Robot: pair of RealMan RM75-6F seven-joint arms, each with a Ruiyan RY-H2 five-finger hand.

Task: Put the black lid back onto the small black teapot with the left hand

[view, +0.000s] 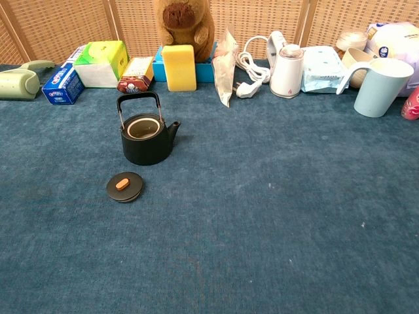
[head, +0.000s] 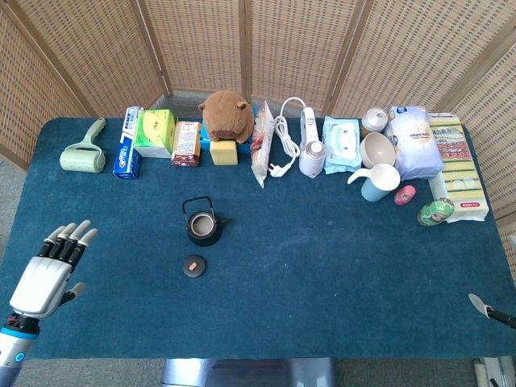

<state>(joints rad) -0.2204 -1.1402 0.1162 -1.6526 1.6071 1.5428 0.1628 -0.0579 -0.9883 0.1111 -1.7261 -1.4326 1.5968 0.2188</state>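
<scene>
Fingers point(head: 71, 236) spread over blue tablecloth point(head: 322, 266); wicker screens point(head: 193, 44) behind.

On the blue surface point(head: 322, 274) I count one small black teapot point(head: 201, 222) and one black lid point(head: 193, 265). Along the back: one lint roller point(head: 83, 153), one blue toothpaste box point(head: 129, 143), one green box point(head: 156, 131), one small snack carton point(head: 186, 143), one plush toy point(head: 226, 115), one yellow sponge point(head: 225, 151), one white corded appliance point(head: 310, 147), one wipes pack point(head: 341, 145), one blue mug point(head: 379, 181), and one bowl point(head: 376, 148). Two robot hands show: the left robot hand point(head: 50, 270) fully, the right robot hand point(head: 488, 309) only as a tip.
</scene>
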